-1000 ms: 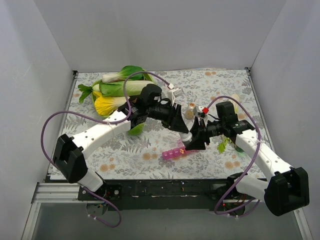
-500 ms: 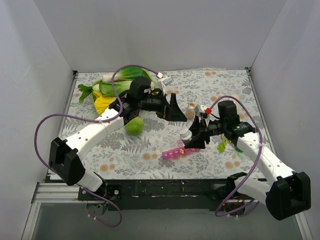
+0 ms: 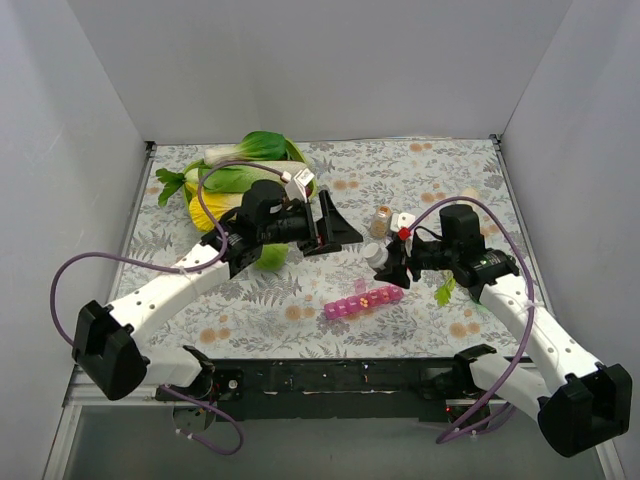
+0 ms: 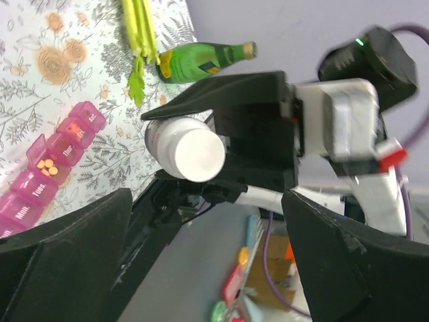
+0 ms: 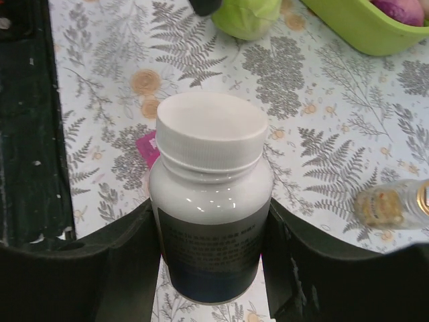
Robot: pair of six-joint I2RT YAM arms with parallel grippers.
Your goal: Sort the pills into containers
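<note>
My right gripper is shut on a white pill bottle, which stands upright with its cap on, well above the mat. The pink pill organiser lies in front of it with one lid open; orange pills sit in one compartment. Only a pink corner of the organiser shows behind the bottle in the right wrist view. To the left of the bottle, and apart from it, my left gripper hangs open and empty.
A small clear jar stands behind the bottle. A dark green bottle and a leafy stalk lie right of my right gripper. Vegetables and a green ball lie at the back left.
My left gripper has opened and drawn back to the left, away from the bottle. My right gripper has shifted slightly right and back with the bottle, uncovering the organiser.
</note>
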